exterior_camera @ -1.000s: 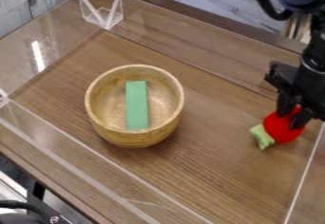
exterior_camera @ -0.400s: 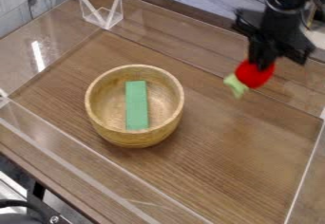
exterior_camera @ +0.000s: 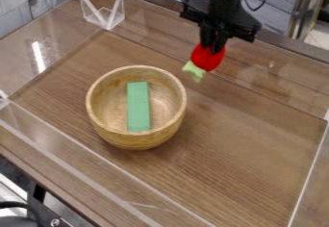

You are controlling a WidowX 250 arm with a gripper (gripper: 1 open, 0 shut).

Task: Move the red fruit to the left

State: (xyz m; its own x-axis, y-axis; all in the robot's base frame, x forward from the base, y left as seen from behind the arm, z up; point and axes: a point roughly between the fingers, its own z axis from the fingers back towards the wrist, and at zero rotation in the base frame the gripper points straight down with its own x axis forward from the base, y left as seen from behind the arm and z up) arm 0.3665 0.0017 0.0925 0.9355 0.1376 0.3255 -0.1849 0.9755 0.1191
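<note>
Red, rounded fruit [exterior_camera: 207, 58] hangs clamped in black jaws above wood-grain table [exterior_camera: 244, 163].

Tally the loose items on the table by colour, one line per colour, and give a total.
Red: 1, the red fruit, held in the end effector
Green: 1, the flat green block lying in the bowl
Wood-coloured: 1, the wooden bowl
Total: 3
</note>
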